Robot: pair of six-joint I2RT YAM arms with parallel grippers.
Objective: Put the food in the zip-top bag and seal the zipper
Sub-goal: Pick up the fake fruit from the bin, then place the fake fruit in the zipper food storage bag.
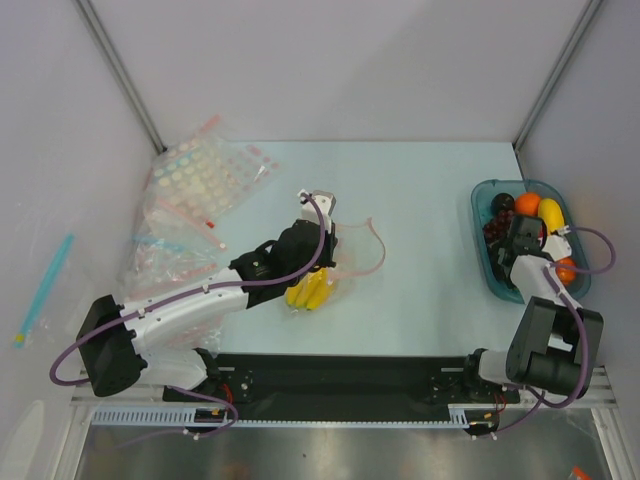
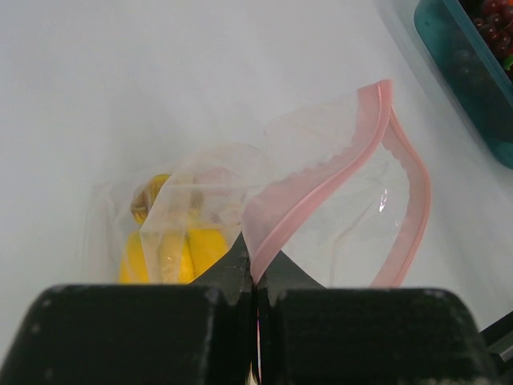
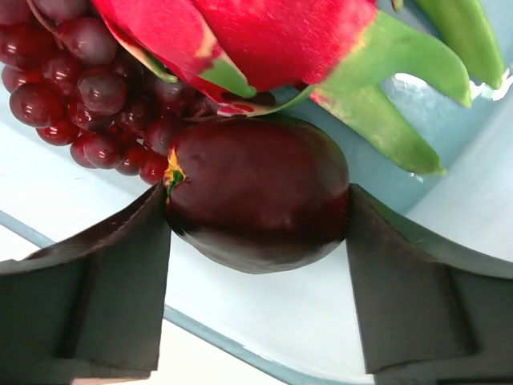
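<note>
The clear zip-top bag lies mid-table with the yellow banana bunch inside it. My left gripper is shut on the bag's mouth. In the left wrist view the gripper pinches one lip of the pink-red zipper, and the mouth gapes open; the banana shows through the plastic. My right gripper is down in the teal tray. In the right wrist view it is shut on the dark purple-brown fruit, both pads touching it. The pink dragon fruit lies just behind.
The tray also holds red grapes, an orange fruit, a yellow oval fruit and another orange fruit. Its rim is close under the right fingers. Spare zip bags are heaped at the far left.
</note>
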